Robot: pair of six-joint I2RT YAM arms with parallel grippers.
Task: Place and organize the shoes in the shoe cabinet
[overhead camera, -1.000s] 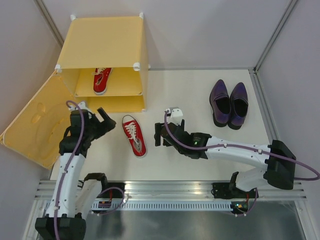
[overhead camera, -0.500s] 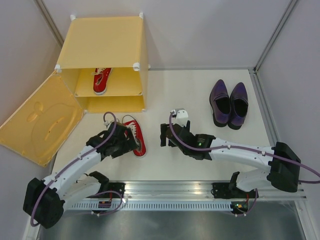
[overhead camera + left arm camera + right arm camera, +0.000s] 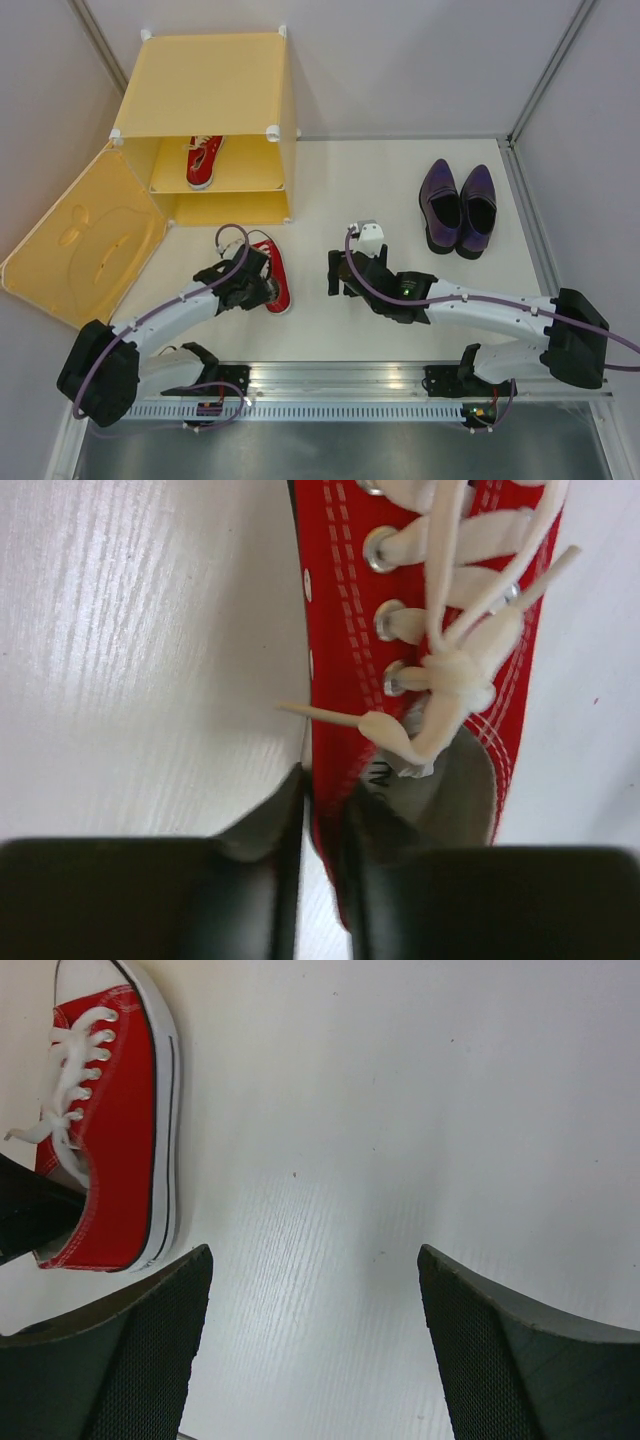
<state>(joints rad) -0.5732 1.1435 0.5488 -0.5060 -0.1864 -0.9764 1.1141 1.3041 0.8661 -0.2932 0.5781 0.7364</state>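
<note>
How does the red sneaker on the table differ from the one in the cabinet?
The table sneaker lies before the cabinet; the shelf sneaker sits on the inner shelf, partly hidden by the cabinet's top. The left gripper pinches the table sneaker's side wall; nothing touches the shelf sneaker. Both are red with white laces.

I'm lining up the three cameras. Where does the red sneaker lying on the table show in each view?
Top external: red sneaker left of centre, in front of the shoe cabinet.
Left wrist: upper right, its side pinched by the left gripper.
Right wrist: upper left corner.
Shared landmark: its white laces.
</note>
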